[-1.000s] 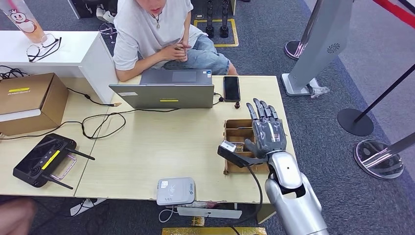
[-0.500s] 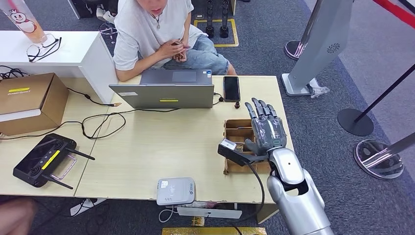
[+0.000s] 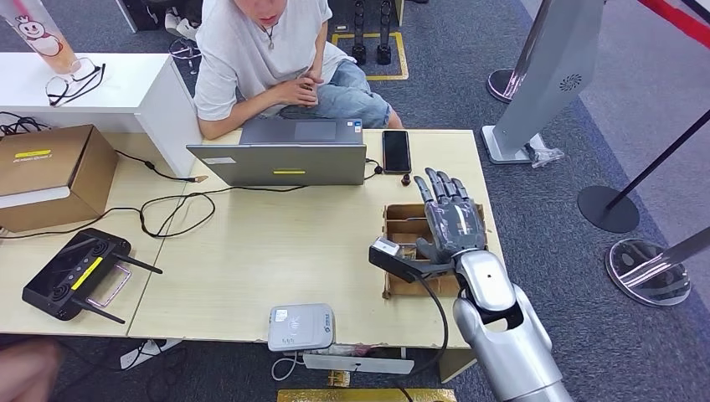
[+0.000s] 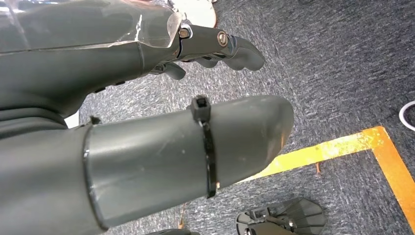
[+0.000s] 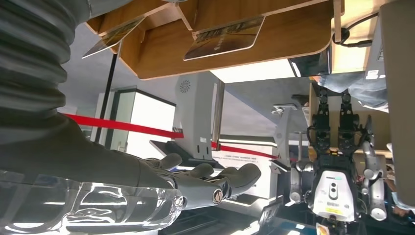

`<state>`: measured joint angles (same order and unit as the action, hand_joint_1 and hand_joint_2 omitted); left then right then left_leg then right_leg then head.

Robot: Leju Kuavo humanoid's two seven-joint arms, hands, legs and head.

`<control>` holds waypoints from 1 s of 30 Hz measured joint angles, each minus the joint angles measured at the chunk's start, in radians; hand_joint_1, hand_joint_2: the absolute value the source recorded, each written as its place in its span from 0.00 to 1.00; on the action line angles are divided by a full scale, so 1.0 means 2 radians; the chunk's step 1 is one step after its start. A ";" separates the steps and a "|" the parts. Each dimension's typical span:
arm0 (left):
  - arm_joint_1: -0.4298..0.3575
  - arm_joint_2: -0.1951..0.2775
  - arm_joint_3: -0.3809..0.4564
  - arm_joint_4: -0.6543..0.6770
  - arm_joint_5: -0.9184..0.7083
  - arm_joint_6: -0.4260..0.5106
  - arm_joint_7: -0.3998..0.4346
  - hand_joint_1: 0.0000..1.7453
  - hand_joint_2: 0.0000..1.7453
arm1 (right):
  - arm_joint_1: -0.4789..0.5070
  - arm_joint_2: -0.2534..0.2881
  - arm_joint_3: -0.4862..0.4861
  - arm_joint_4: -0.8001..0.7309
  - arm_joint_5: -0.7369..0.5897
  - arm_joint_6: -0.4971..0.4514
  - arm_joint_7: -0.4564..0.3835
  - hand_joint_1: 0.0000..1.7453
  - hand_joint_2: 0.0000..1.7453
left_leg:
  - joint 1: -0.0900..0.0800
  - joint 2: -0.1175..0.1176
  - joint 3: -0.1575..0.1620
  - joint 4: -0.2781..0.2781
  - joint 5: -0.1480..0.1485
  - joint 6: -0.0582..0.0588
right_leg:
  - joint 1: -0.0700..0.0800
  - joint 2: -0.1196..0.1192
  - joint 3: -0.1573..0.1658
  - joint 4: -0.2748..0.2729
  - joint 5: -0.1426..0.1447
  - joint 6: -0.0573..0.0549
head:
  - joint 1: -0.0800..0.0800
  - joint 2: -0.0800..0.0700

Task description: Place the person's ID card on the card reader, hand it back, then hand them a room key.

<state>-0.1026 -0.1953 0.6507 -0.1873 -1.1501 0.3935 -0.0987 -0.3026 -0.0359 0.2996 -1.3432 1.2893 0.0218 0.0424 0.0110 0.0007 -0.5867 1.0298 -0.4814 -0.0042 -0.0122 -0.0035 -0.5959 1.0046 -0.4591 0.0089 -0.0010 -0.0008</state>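
The right hand [image 3: 453,226] had shifted slightly left over the wooden box [image 3: 405,226] near the table's right edge, fingers spread wide and empty. Key cards [image 5: 225,36] lay inside the box, none picked yet.

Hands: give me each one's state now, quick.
Left hand: open, holding nothing, over the floor.
Right hand: open, fingers spread above the wooden box.
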 joint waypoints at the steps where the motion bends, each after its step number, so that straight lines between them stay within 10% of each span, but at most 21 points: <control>1: 0.000 0.000 0.000 0.000 0.000 0.000 0.000 0.00 0.00 | 0.000 0.000 0.000 0.000 0.000 0.000 0.001 0.00 1.00 | 0.000 0.000 0.000 0.000 0.000 0.000 | 0.000 0.000 0.000 0.000 0.000 0.000 | 0.000 0.000; 30: 0.000 0.001 0.000 0.000 0.000 -0.004 0.007 0.00 0.00 | 0.000 -0.001 0.000 0.010 0.009 -0.001 0.014 0.29 1.00 | 0.000 0.000 0.000 0.000 0.000 0.000 | 0.000 0.000 0.000 0.000 0.000 0.000 | 0.000 0.000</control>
<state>-0.1026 -0.1942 0.6508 -0.1873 -1.1506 0.3845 -0.0848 -0.3025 -0.0381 0.3002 -1.3229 1.3073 0.0208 0.0713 0.0110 0.0007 -0.5868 1.0298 -0.4814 -0.0042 -0.0122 -0.0035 -0.5958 1.0046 -0.4591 0.0089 -0.0010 -0.0008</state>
